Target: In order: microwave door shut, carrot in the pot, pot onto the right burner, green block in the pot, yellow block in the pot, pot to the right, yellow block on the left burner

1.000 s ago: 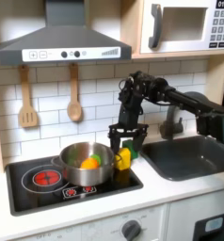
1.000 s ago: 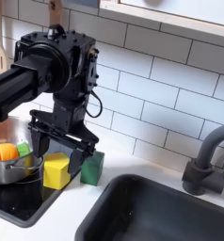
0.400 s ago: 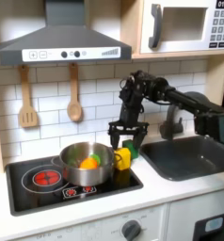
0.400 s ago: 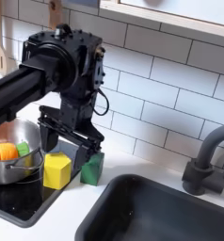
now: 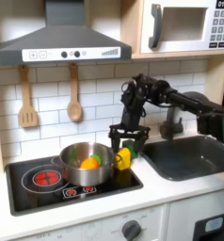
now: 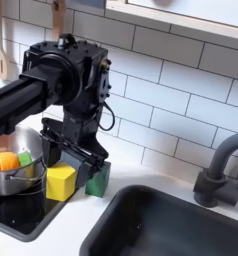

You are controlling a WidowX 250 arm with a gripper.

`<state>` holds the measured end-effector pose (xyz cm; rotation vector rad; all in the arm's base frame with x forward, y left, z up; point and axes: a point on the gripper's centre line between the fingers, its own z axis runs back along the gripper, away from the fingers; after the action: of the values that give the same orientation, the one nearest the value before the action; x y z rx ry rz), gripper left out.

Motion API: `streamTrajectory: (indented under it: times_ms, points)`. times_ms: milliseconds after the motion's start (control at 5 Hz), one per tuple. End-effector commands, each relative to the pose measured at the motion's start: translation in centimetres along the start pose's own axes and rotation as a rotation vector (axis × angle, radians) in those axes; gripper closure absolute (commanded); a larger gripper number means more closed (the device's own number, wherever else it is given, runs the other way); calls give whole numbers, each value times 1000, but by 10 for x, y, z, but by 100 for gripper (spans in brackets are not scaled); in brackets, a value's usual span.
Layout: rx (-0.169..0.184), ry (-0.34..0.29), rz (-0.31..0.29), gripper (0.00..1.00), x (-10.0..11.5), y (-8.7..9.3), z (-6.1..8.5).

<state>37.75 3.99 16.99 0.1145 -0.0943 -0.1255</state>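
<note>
1 pot [image 6: 9, 180] (1 carrot [image 6: 3, 160] inside); 1 yellow block [image 6: 60, 182].

Arm [image 5: 180, 98] is matte black all over, built from boxy segments w/ rounded servo housings at the joints. In the second exterior view the wrist block [image 6: 76, 72] is chunky, squared-off, w/ small screw heads and recessed circular hubs on its faces. Thin black cables loop along the side of the wrist, one curling out near the lower edge. Pincer [image 6: 73, 160] is also black: a flat crossbar w/ two slim plate-like fingers [image 6: 53, 150] hanging below. No visible logos or coloured markings; finish is slightly glossy on the housings, duller on the links.
</note>
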Motion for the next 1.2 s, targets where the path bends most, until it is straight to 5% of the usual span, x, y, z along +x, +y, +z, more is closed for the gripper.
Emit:
streamTrajectory:
  times_ms: [0, 800, 1000]
  points:
    - [7, -2, -23, 0, 0, 4, -1]
    - [-3, 55, 11, 0, -16, 13, -8]
    - [-24, 80, -2, 0, -18, 1, -16]
